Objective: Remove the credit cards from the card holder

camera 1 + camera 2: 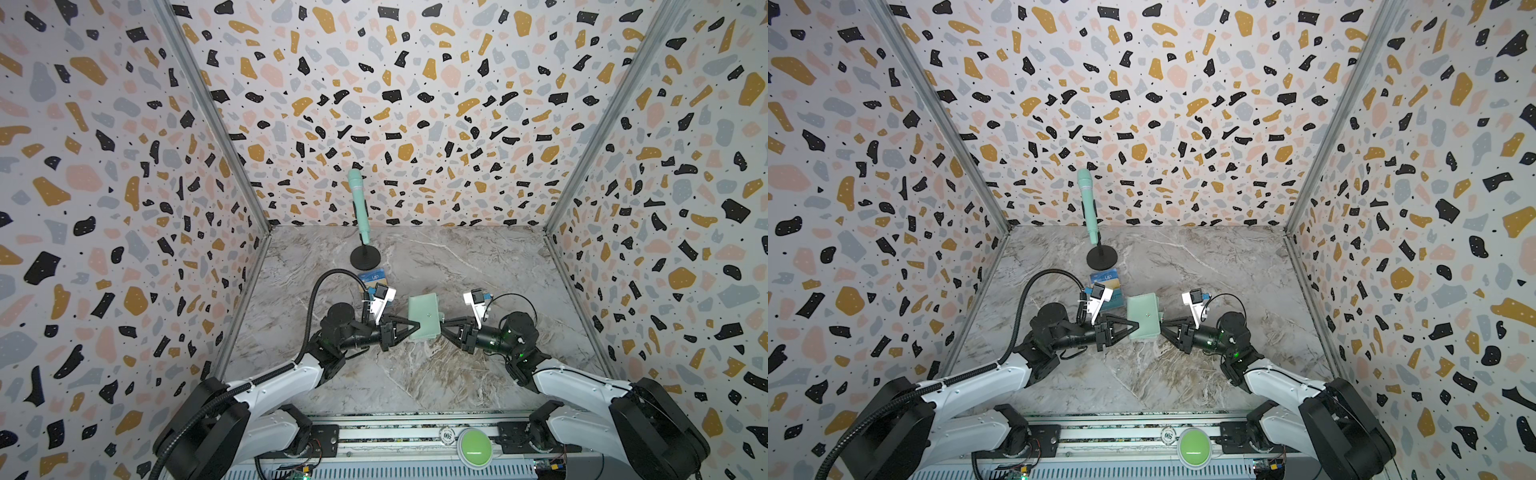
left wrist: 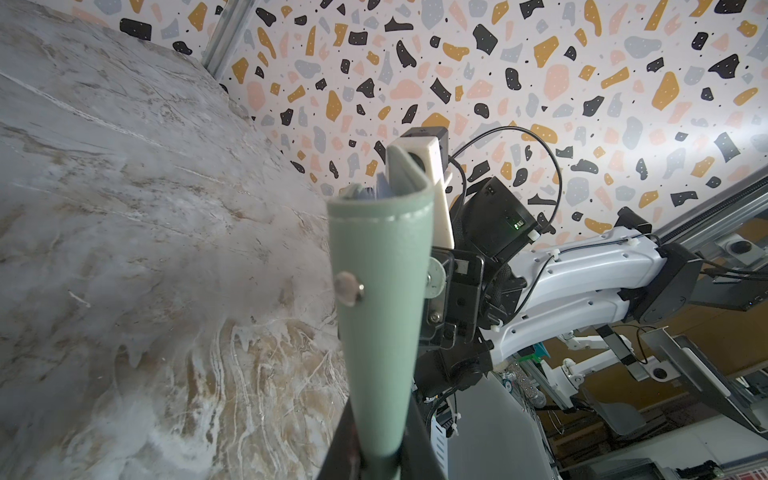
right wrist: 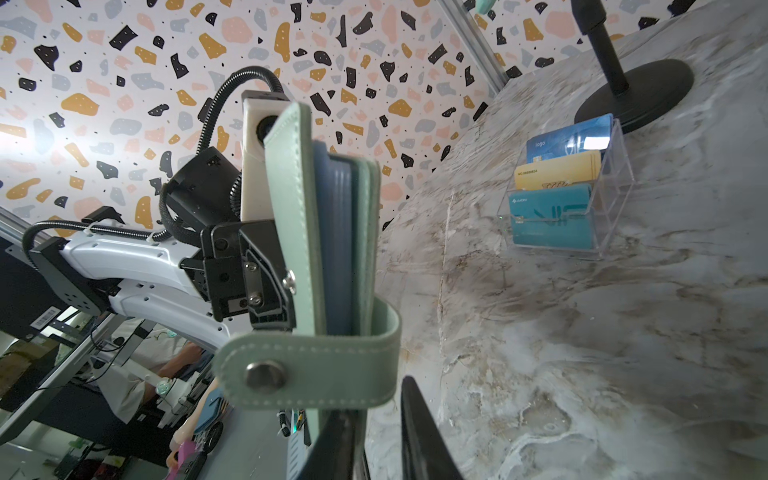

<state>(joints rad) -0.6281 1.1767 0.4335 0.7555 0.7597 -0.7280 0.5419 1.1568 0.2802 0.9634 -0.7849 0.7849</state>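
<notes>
Card holder [image 1: 424, 318] first: it is off the desk [image 1: 457, 374], standing on edge in mid-air between the two arms, near the middle in both top views. The left jaws are clamped on the edge away from the snap tab [image 3: 307, 374]. The right jaws sit at the tab side, and I cannot tell whether they pinch anything. The tab looks unfastened, but the covers stand nearly shut around the blue sleeve pages [image 3: 336, 241]. No credit cards show from inside, and none lies loose on the desk. By my reckoning the cards are already out, in the clear stand on the desk. Fastening the tab is left.
</notes>
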